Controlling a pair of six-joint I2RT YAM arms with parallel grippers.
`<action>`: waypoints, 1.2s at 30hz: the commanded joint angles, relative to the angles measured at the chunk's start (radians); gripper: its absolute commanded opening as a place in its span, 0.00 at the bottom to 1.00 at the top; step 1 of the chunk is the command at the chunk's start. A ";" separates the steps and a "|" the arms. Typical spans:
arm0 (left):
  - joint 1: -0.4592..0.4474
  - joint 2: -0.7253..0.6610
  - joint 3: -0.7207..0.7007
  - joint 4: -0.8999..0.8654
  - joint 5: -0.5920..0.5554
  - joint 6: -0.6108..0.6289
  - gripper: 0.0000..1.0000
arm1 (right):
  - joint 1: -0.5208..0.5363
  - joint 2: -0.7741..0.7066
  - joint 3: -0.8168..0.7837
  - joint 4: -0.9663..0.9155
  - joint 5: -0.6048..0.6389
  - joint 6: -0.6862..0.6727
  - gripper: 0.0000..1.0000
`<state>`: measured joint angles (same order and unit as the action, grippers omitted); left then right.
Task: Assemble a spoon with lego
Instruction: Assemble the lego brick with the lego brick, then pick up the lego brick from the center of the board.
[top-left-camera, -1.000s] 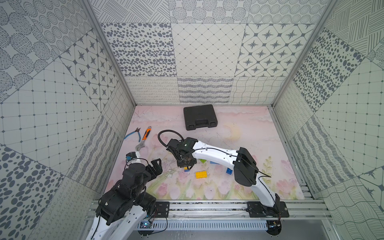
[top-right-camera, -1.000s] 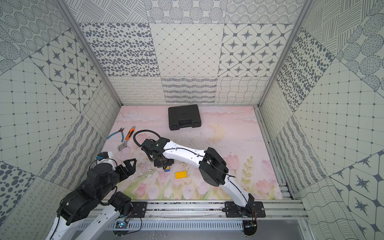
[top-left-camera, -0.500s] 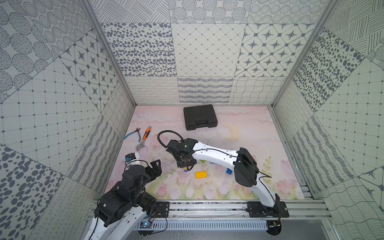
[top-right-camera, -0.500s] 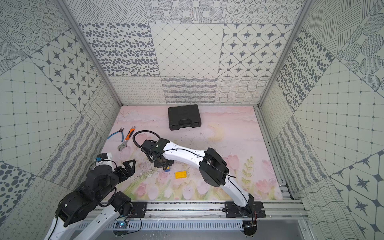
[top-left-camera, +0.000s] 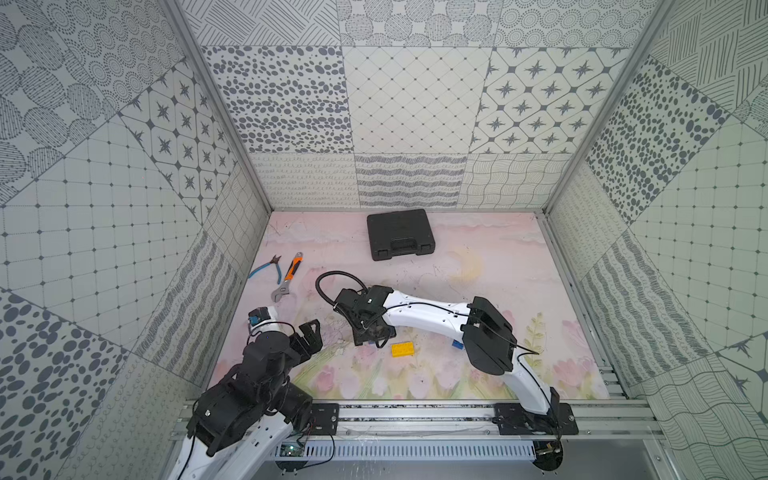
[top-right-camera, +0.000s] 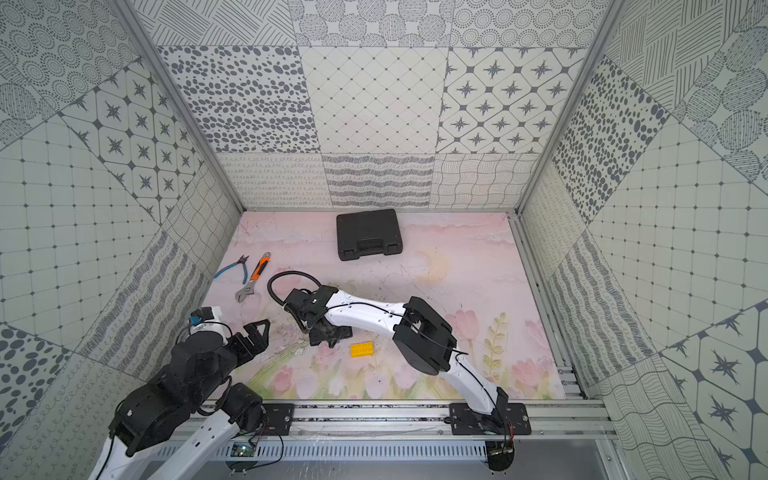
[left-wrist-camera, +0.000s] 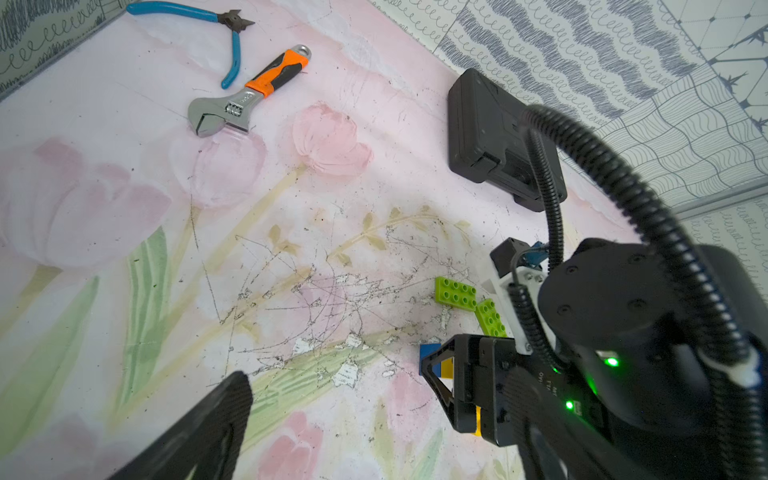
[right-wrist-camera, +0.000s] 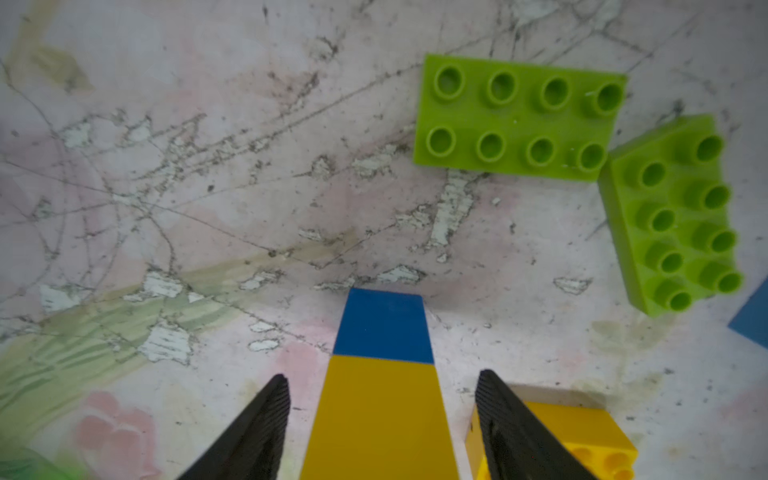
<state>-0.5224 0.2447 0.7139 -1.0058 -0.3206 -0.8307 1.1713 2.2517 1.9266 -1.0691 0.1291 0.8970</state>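
Counting 12 o'clock as the back wall in the top views, the left gripper (top-left-camera: 307, 334) sits nearest the front rail. Its fingers are spread wide with nothing between them, and it is well apart from the work, at about 9 o'clock of it. The right gripper (right-wrist-camera: 382, 374) hangs low over the mat (right-wrist-camera: 208, 199), jaws apart. A clear gap shows on each side of the yellow-and-blue stack (right-wrist-camera: 380, 415) between them, so nothing is clamped. The stack's long axis runs in line with the fingers, yellow half toward the wrist and blue end on the mat; upright or leaning cannot be told. A loose yellow brick (right-wrist-camera: 582, 440) lies just beside 1 finger, at about 3 o'clock of the gripper in both top views. Past the blue end, off to 1 side and apart from it, lie a green brick (right-wrist-camera: 519, 118) and a second green brick (right-wrist-camera: 673, 216), nearly meeting at a corner. Farther off are the wrench (top-left-camera: 286, 276) and pliers (top-left-camera: 266, 268) at 10 o'clock, and the case (top-left-camera: 399, 239) at 12 o'clock. The spoon looks to be only a stem so far, and the right arm is plainly nearer the green bricks.
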 joint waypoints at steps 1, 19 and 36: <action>-0.002 -0.004 0.011 -0.003 -0.015 0.002 0.98 | 0.001 -0.111 -0.001 0.046 0.019 -0.008 0.90; -0.234 0.873 0.438 0.187 0.570 0.775 0.96 | -0.673 -1.005 -0.744 0.118 -0.257 -0.363 0.98; -0.421 1.567 0.774 0.025 0.444 1.133 0.81 | -0.979 -1.108 -0.951 0.209 -0.561 -0.480 0.98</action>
<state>-0.9615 1.7157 1.4265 -0.9237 0.1688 0.1696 0.2001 1.1633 0.9985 -0.8932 -0.3851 0.4561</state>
